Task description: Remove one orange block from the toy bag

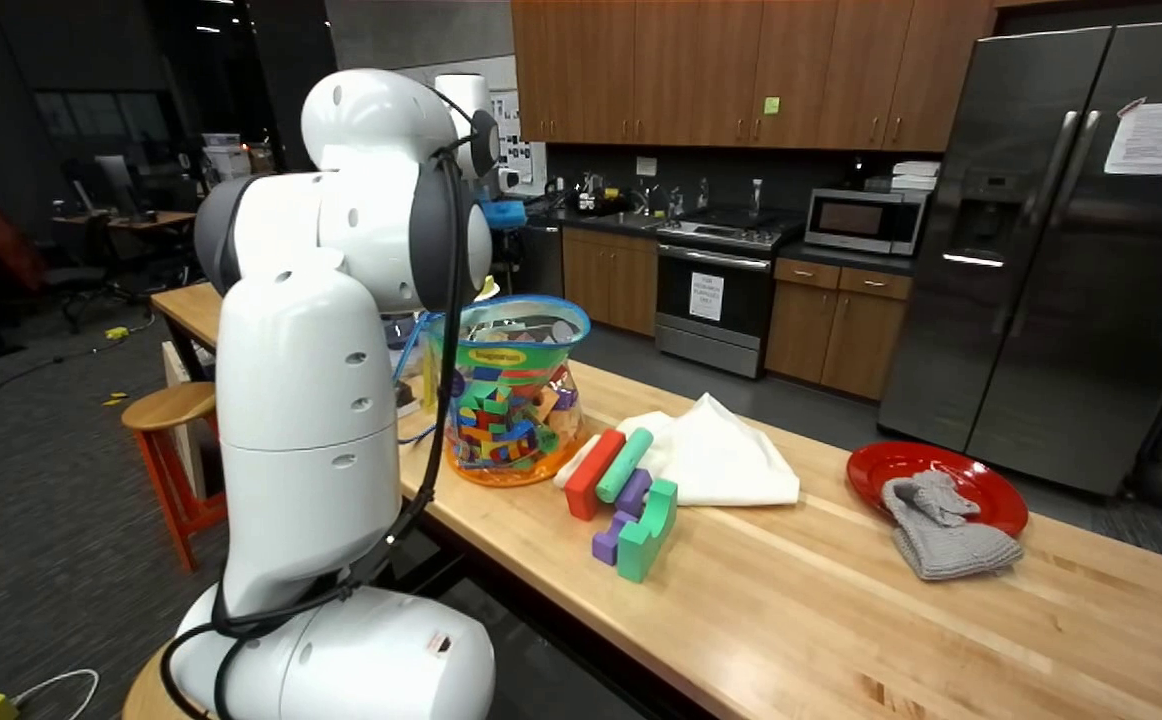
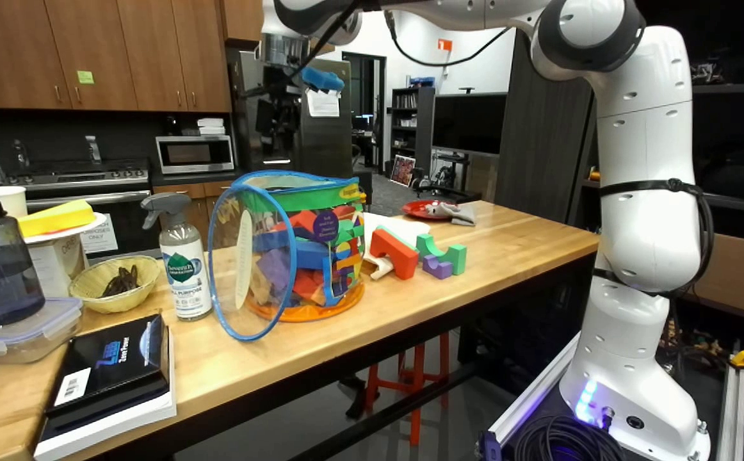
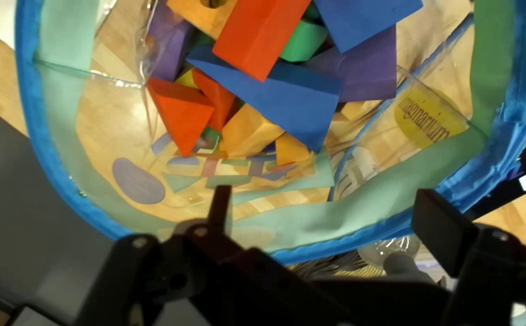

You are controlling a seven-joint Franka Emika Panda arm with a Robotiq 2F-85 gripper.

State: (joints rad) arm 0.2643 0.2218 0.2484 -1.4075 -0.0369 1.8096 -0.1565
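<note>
Wooden cabinets (image 1: 721, 70) stand behind the worktop (image 1: 811, 610), where the toy bag (image 1: 545, 352) sits left of centre in an exterior view. In my wrist view an orange block (image 3: 247, 131) lies inside it, just above mid-frame, seemingly partly beneath a blue block (image 3: 281, 104). I judge it light and foam-like, grippy rather than slick, hardly fragile; I'd pinch its opposite faces squarely and lift straight up. The bag looks thin and floppy, so its blue rim (image 3: 61, 176) could fold against me. My hand (image 3: 324, 192) hangs above the bag, jaws spread wide, holding nothing. On the worktop, right of the bag, lie a red block (image 1: 596, 475) and a white cloth (image 1: 731, 460).
</note>
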